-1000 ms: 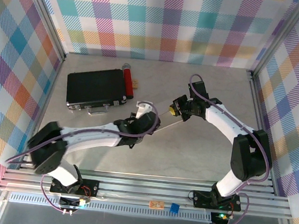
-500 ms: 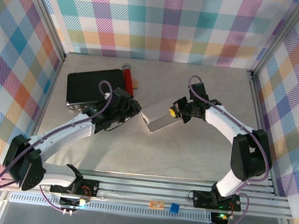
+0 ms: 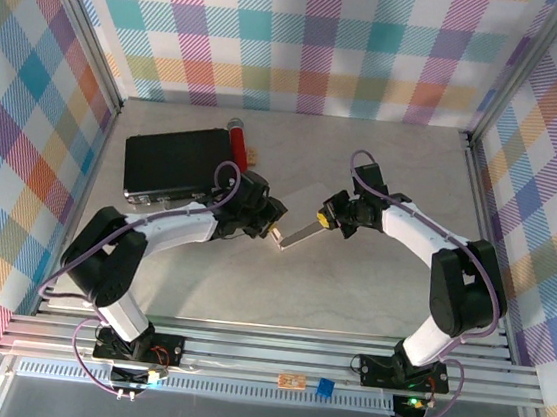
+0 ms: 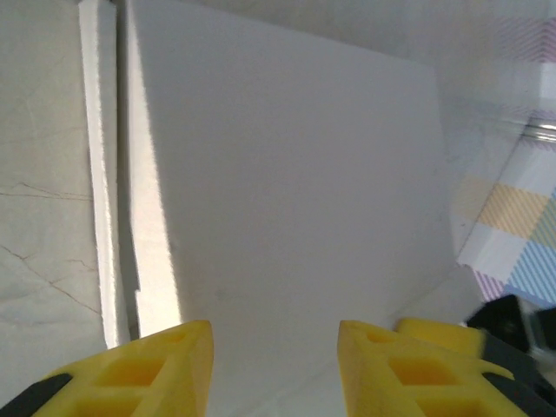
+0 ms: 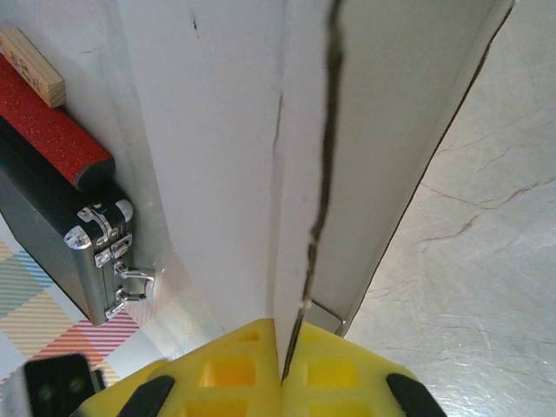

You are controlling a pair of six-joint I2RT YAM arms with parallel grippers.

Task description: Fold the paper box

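Nothing legible found. The white thin-cardboard paper box (image 4: 287, 174) has blank faces; the black rectangular case (image 3: 178, 162), upper left, bears no readable marking.

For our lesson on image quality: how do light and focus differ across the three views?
Top external: even light, the paper box sharp. Left wrist: a bright strip near its left edge, the rest shaded. Right wrist: the left gripper looks soft.

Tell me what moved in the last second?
The left claw swung off towards the black rectangular case, then came back, open, to the left end of the white thin-cardboard box. The box briefly showed a broad face and looks narrower again. The right claw stayed shut on its other end; the case and the red cylinder did not move.
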